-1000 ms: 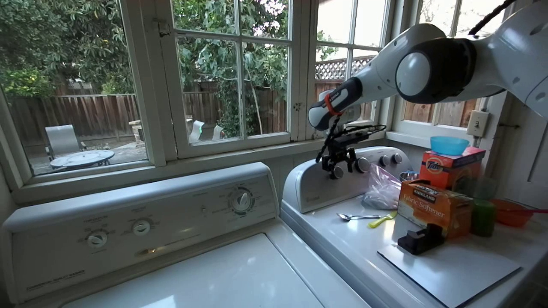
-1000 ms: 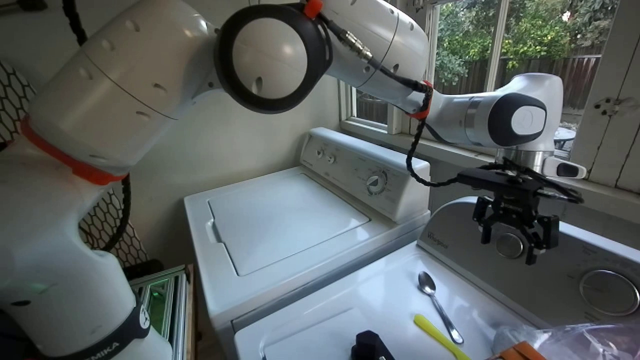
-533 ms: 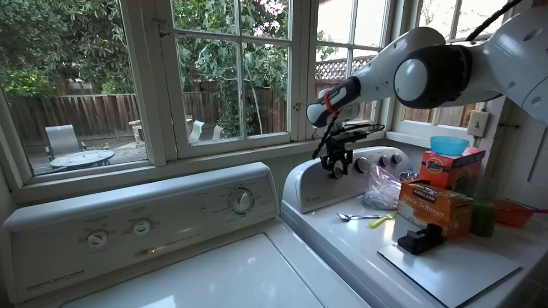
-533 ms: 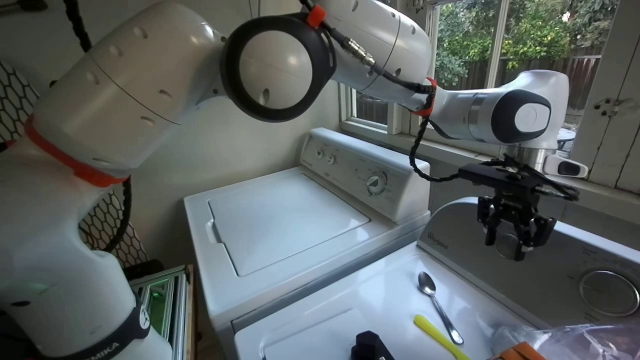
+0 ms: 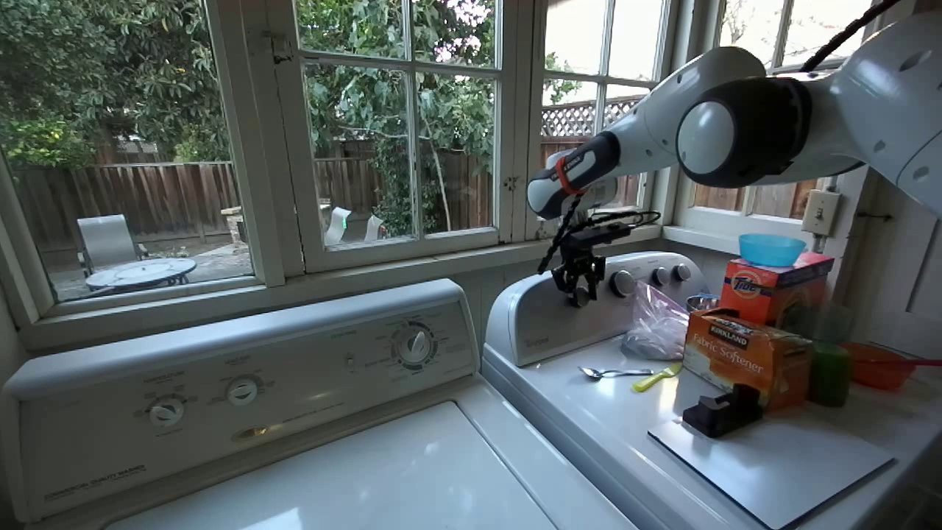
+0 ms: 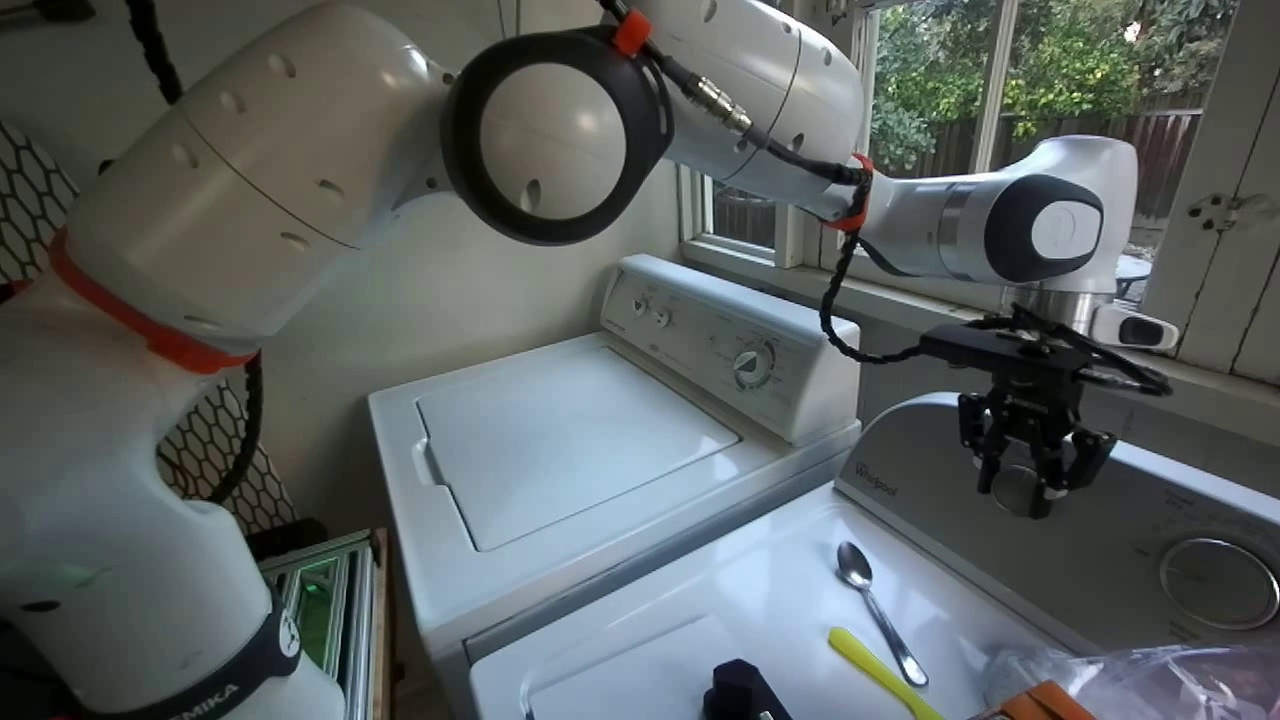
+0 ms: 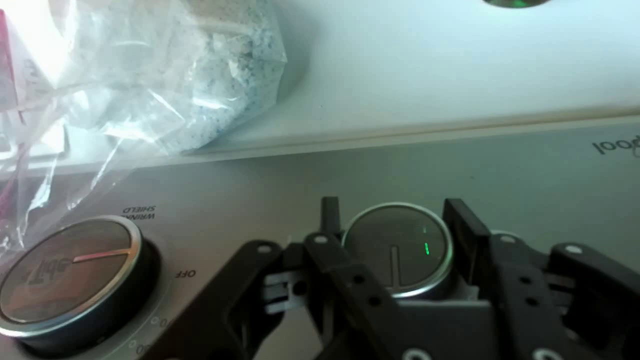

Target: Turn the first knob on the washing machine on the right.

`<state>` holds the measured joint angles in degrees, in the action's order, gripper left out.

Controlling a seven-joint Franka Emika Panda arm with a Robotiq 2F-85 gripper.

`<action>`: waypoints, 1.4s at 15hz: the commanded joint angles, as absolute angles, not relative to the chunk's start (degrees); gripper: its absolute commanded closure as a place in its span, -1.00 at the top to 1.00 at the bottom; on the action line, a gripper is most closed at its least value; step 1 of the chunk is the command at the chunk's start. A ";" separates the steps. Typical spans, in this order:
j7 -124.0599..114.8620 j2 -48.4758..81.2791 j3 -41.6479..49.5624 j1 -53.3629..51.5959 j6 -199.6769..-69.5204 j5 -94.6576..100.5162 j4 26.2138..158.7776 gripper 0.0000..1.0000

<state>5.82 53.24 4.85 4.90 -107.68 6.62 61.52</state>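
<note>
Gripper clamped onto the first knob
Fingers hugging it from both sides on the washing machine, with a clear plastic bag sitting nearby.

In an exterior view, white-framed windows spread from nine o'clock round to two, daylight whitening the panes near one. Beyond them stood leafy trees toward ten, with a wooden fence, pale chair and pale table around nine. A light switch sat at three. In an exterior view, a pale wall rose at ten o'clock.
</note>
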 commanded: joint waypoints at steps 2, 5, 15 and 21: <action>9.30 52.02 5.14 2.32 -114.78 12.87 64.80 -0.26; 8.98 49.88 5.45 0.71 -117.35 17.13 69.17 -0.39; 4.17 40.26 8.62 -3.79 -135.42 32.49 90.39 -0.43; -2.68 36.35 11.79 -6.36 -148.15 45.89 100.19 -0.43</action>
<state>-1.41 39.20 10.73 -4.36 -140.87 39.28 94.13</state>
